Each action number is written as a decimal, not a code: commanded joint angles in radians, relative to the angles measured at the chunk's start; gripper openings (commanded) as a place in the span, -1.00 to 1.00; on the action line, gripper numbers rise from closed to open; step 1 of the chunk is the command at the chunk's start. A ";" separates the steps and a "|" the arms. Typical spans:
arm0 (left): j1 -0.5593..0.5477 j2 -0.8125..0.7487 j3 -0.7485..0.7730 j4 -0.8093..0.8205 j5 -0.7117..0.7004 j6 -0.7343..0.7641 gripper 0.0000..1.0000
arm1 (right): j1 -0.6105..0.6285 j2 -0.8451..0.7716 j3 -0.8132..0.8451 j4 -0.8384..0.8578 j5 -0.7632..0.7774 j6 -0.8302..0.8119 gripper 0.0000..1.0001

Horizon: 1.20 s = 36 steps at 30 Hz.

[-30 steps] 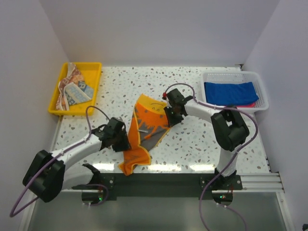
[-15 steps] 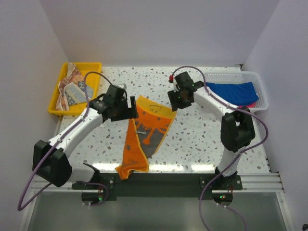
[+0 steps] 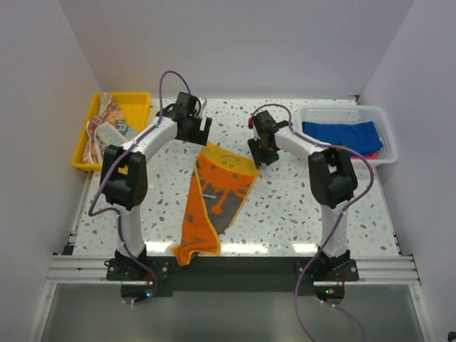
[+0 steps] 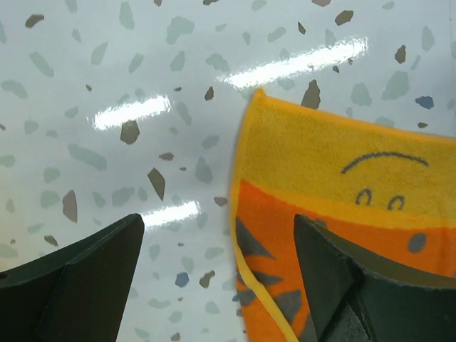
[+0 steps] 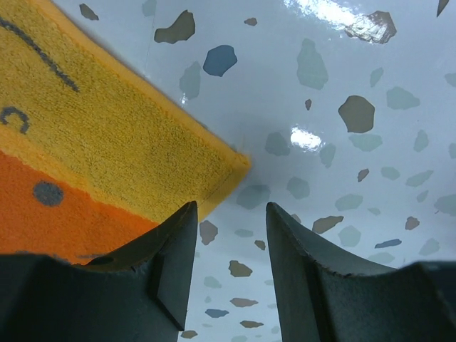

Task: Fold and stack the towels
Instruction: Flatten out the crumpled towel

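At the far left, a yellow plastic tray [image 3: 147,108] holds a crumpled orange-blue towel with white print [image 3: 105,132]. Its folds hide most of the pattern, and part of it spills over the tray's left rim.

The left arm's fingers [image 4: 107,274] stand wide apart over the bare speckled desk [image 3: 299,206], holding nothing. They hover beside the far left corner of the orange towel with a yellow edge [image 3: 216,194]. That towel lies in the middle of the desk as a long, narrowing strip, with its yellow band and drawn face at the far end. Its near end is bunched at the desk's front edge. A grey patch in its middle is hard to make out.

The right arm's fingers [image 5: 174,249] are open only narrowly, with nothing between them, and the towel's far right corner lies just beyond the left tip.

At the far right, a white mesh basket [image 3: 387,134] holds a folded royal blue towel [image 3: 340,137]. It covers nearly all of a hot pink towel [image 3: 370,153], leaving only a sliver at the near right.
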 commanded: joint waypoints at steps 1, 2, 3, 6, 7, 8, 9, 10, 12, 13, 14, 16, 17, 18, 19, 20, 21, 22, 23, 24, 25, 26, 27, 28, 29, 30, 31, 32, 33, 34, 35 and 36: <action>0.011 0.056 0.098 0.037 0.003 0.137 0.81 | 0.003 0.015 0.051 0.025 0.021 0.016 -0.07; 0.011 0.071 0.112 0.039 0.004 0.149 0.81 | 0.002 0.020 0.053 0.026 0.022 0.016 -0.07; 0.011 0.102 0.147 0.034 0.003 0.166 0.80 | 0.002 0.031 0.054 0.028 0.024 0.015 -0.08; 0.011 0.159 0.211 0.008 -0.006 0.218 0.79 | 0.002 0.044 0.058 0.042 0.021 0.013 -0.09; 0.011 0.171 0.221 0.005 0.000 0.224 0.77 | 0.002 0.051 0.064 0.045 0.018 0.012 -0.10; 0.013 0.183 0.230 0.004 0.003 0.226 0.77 | 0.002 0.055 0.065 0.048 0.015 0.012 -0.10; 0.011 0.200 0.238 0.005 0.012 0.229 0.74 | 0.002 0.066 0.071 0.051 0.015 0.010 -0.11; 0.011 0.208 0.238 0.008 0.013 0.231 0.73 | 0.002 0.072 0.074 0.051 0.018 0.009 -0.11; 0.011 0.225 0.238 0.016 0.010 0.226 0.72 | 0.002 0.083 0.079 0.049 0.019 0.005 -0.11; 0.011 0.228 0.238 0.017 0.010 0.226 0.71 | 0.002 0.087 0.082 0.048 0.019 0.004 -0.12; 0.011 0.233 0.238 0.020 0.007 0.224 0.71 | 0.002 0.097 0.084 0.049 0.022 0.004 -0.12; 0.011 0.240 0.239 0.019 0.004 0.224 0.70 | 0.003 0.106 0.084 0.049 0.019 0.001 -0.15; 0.011 0.243 0.241 0.019 0.006 0.226 0.70 | 0.003 0.115 0.084 0.037 0.019 0.001 -0.17; 0.010 0.248 0.244 0.016 0.007 0.223 0.69 | 0.005 0.117 0.084 0.034 0.019 -0.001 -0.22; 0.010 0.249 0.245 0.014 0.012 0.224 0.69 | 0.005 0.118 0.076 0.033 0.021 -0.001 -0.31; 0.010 0.253 0.245 0.013 0.012 0.224 0.68 | 0.005 0.115 0.068 0.036 0.022 -0.001 -0.37; 0.010 0.256 0.245 0.011 0.012 0.226 0.68 | 0.003 0.115 0.061 0.039 0.022 -0.004 -0.48; 0.008 0.259 0.245 0.011 0.017 0.228 0.66 | 0.005 0.115 0.048 0.039 0.021 -0.008 -0.57; 0.007 0.260 0.245 0.011 0.015 0.229 0.65 | 0.005 0.113 0.045 0.039 0.024 -0.011 -0.67; 0.006 0.266 0.245 0.011 0.014 0.226 0.64 | 0.005 0.112 0.036 0.039 0.024 -0.014 -0.87; 0.005 0.268 0.247 0.011 0.010 0.224 0.64 | 0.008 0.110 0.031 0.039 0.022 -0.019 -0.95; 0.005 0.271 0.253 0.011 0.009 0.223 0.63 | 0.006 0.109 0.027 0.042 0.019 -0.022 -1.00; 0.002 0.276 0.255 0.013 0.007 0.211 0.62 | 0.008 0.106 0.024 0.042 0.016 -0.027 -1.00; 0.002 0.279 0.256 0.014 0.006 0.206 0.60 | 0.008 0.106 0.021 0.045 0.019 -0.028 -1.00; -0.001 0.283 0.262 0.022 0.004 0.197 0.60 | 0.011 0.106 0.021 0.045 0.019 -0.031 -1.00; -0.007 0.285 0.264 0.028 -0.005 0.191 0.57 | 0.014 0.106 0.021 0.045 0.018 -0.031 -1.00; -0.010 0.288 0.265 0.034 -0.005 0.185 0.55 | 0.014 0.107 0.021 0.045 0.019 -0.033 -1.00; -0.015 0.291 0.271 0.048 -0.008 0.180 0.54 | 0.016 0.107 0.019 0.045 0.018 -0.033 -1.00; -0.026 0.298 0.274 0.054 -0.016 0.171 0.52 | 0.016 0.107 0.018 0.046 0.019 -0.033 -1.00; -0.032 0.302 0.277 0.059 -0.020 0.168 0.50 | 0.017 0.106 0.013 0.048 0.018 -0.033 -1.00; -0.044 0.312 0.284 0.066 -0.026 0.168 0.50 | 0.019 0.104 0.012 0.051 0.016 -0.033 -1.00; -0.050 0.318 0.290 0.068 -0.054 0.166 0.49 | 0.019 0.104 0.010 0.051 0.015 -0.031 -1.00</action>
